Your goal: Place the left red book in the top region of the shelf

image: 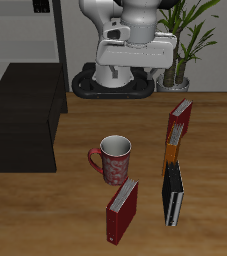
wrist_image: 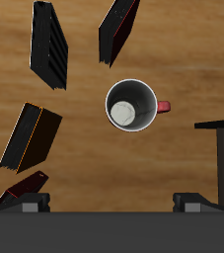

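Note:
The left red book stands upright on the table, farther back than the other books; the wrist view shows it at the frame's edge. The other red book stands near the table's front edge and also shows in the wrist view. The shelf is a low black-brown cabinet with a bare flat top; its corner shows in the wrist view. My gripper is open and empty, high up near the robot's base, apart from every book. Its fingertips spread wide.
A red patterned mug stands mid-table, right under the wrist camera. A thin orange book and a black book stand in front of the left red book. A tall grey rack and a potted plant are behind.

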Available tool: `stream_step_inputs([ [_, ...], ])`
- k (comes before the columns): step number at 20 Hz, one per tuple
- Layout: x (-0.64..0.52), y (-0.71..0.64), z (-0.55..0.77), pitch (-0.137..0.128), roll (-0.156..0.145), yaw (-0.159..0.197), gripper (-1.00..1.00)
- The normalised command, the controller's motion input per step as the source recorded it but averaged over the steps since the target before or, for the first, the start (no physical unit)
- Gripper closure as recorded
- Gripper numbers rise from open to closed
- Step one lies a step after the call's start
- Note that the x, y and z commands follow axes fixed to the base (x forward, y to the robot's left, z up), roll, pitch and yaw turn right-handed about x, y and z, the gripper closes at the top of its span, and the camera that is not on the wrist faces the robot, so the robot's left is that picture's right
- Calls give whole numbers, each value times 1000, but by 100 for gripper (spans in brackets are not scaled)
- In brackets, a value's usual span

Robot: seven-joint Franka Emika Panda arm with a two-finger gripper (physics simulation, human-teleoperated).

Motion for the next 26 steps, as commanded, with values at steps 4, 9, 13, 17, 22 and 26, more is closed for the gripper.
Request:
stream_step_inputs([
  [4, 23, 270, -2, -22, 8, 3, -100],
  [9, 13, 348, -10, -30, 23, -6, -100],
  [13, -16, 478, -87, -19, 22, -22, -100],
  [17, -63, 452, -121, -2, 29, -5, -100],
  [22, -204, 321, -81, 6, 42, -46, -100],
  [26, -393, 230, -92, -14, -30, -60, -100],
])
